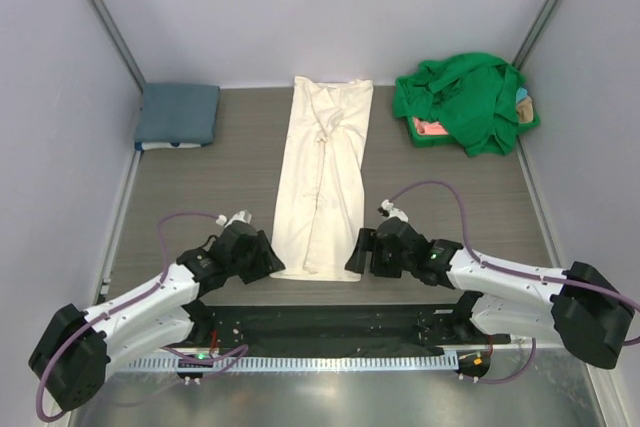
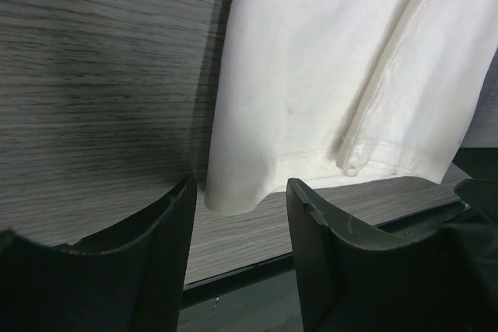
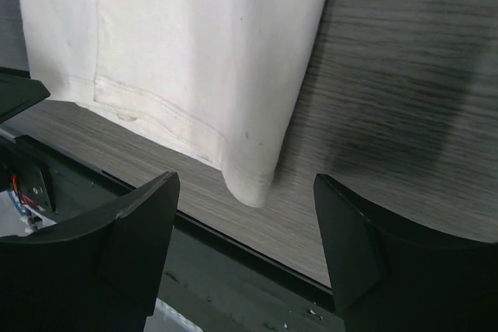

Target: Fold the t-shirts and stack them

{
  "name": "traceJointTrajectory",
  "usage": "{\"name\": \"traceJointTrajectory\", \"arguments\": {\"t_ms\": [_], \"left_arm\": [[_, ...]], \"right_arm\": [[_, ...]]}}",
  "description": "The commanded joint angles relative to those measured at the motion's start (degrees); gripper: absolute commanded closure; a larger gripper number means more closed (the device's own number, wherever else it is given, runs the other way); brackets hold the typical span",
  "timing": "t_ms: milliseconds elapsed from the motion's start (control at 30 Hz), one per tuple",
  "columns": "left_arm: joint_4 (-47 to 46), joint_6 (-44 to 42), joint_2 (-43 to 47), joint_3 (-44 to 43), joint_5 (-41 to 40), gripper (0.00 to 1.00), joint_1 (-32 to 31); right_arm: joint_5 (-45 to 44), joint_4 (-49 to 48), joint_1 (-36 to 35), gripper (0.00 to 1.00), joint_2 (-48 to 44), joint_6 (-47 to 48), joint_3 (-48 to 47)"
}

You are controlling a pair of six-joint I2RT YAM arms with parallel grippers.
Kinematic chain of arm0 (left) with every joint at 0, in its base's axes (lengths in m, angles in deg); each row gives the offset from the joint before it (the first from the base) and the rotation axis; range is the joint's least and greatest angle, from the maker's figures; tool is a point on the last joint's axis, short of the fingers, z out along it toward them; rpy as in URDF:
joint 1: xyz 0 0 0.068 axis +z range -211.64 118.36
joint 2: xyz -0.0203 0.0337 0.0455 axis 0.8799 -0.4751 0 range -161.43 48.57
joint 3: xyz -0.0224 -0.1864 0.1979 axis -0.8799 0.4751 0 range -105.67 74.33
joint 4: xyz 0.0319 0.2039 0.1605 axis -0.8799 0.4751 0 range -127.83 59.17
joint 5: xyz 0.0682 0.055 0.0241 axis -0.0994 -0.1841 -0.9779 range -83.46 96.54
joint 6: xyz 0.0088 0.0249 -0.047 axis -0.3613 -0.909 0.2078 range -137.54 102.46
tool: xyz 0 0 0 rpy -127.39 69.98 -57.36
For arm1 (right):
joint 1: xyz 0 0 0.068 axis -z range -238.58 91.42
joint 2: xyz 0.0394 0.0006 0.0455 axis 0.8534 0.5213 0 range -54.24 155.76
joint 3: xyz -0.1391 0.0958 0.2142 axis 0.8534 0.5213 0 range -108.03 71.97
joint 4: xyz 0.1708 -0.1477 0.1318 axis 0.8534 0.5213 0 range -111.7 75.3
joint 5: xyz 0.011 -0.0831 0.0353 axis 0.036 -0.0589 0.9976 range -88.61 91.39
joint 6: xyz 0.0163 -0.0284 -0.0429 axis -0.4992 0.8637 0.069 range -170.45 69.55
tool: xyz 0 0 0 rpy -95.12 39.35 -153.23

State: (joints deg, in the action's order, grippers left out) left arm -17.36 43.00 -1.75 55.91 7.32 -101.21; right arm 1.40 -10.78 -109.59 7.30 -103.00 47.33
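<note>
A cream-white t-shirt (image 1: 325,175) lies folded into a long narrow strip down the middle of the table, hem towards me. My left gripper (image 1: 272,259) is open at the hem's left corner (image 2: 231,196), which sits just ahead of its fingers, not touching. My right gripper (image 1: 352,257) is open at the hem's right corner (image 3: 253,186), also apart from it. A slate-blue t-shirt (image 1: 178,114) lies folded at the back left. A bright green t-shirt (image 1: 462,97) is heaped at the back right, over pink cloth (image 1: 432,128).
A rigid green tray (image 1: 527,119) holds the heap at the back right. Grey walls close in the left, back and right sides. The table's near edge with a dark rail (image 1: 330,319) runs just behind both grippers.
</note>
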Motion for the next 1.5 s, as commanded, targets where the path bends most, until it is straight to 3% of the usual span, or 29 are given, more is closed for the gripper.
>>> {"name": "traceJointTrajectory", "arguments": {"t_ms": [0, 233, 433, 567, 667, 933, 1033, 1200, 1300, 1467], "left_arm": [[-0.3, 2.7, -0.7, 1.6, -3.9, 0.48, -1.3], [-0.3, 2.7, -1.4, 1.5, -6.1, 0.52, -1.6], [-0.2, 1.8, -3.9, 0.4, -8.0, 0.62, -1.6], [-0.2, 0.7, -5.1, -0.8, -8.4, 1.00, -2.3], [2.5, 1.5, -4.0, -2.6, -9.4, 1.00, -5.3], [14.1, 16.2, 0.3, -9.5, -18.4, 1.00, -22.5], [17.0, 16.6, -1.3, -14.2, -20.0, 1.00, -25.2], [26.2, 11.0, -6.6, -27.9, -29.0, 1.00, -25.2], [30.4, 4.3, -9.6, -37.0, -32.8, 1.00, -22.8], [25.4, -8.5, -16.8, -45.7, -27.7, 1.00, -10.0]], "right_arm": [[-2.9, -1.3, -2.0, 0.25, 0.0, -5.1, 0.6], [-3.9, -5.6, -3.2, 0.41, 1.7, -6.9, 3.5], [-3.7, -8.8, -3.3, 0.57, 4.4, -7.1, 4.7], [-4.1, -8.2, -3.2, 0.85, 3.6, -6.6, 5.1], [-6.7, -2.2, -3.3, 0.97, 0.1, -6.1, 4.1], [-8.5, 18.4, -3.3, 0.99, -15.6, -7.6, 1.8], [-9.1, 23.6, -3.3, 0.99, -19.4, -7.3, -0.8], [-13.0, 25.6, -2.9, 0.99, -16.3, -2.5, -12.2], [-15.7, 25.6, 0.6, 0.99, -8.3, 5.2, -21.7], [-12.2, 22.5, 14.3, 0.99, 4.6, 16.3, -34.8]]}}
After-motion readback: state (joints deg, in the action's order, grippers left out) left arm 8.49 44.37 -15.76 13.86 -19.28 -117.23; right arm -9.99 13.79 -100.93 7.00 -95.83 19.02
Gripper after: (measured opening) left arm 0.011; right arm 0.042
